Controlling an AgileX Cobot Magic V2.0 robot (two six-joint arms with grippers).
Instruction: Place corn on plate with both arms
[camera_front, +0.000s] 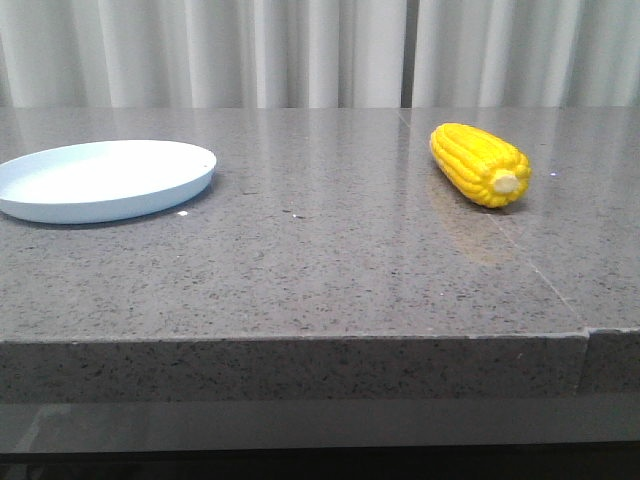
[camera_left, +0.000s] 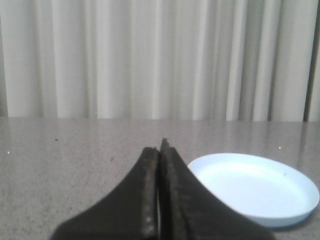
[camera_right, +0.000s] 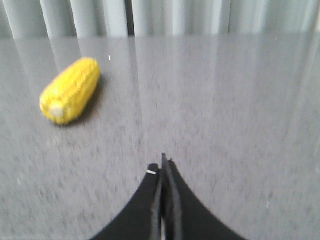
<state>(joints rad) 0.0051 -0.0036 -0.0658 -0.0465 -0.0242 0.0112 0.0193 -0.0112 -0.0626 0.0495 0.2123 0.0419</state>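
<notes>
The yellow corn (camera_front: 480, 164) lies on the grey stone table at the right, its pale stub end towards the front. It also shows in the right wrist view (camera_right: 70, 90), well away from my right gripper (camera_right: 163, 165), which is shut and empty. The pale blue-white plate (camera_front: 105, 178) sits empty at the left of the table. In the left wrist view the plate (camera_left: 255, 189) lies just beside my left gripper (camera_left: 161, 148), which is shut and empty. Neither gripper shows in the front view.
The grey speckled table (camera_front: 320, 270) has a seam (camera_front: 540, 270) running from the corn towards the front edge. White curtains (camera_front: 300, 50) hang behind the table.
</notes>
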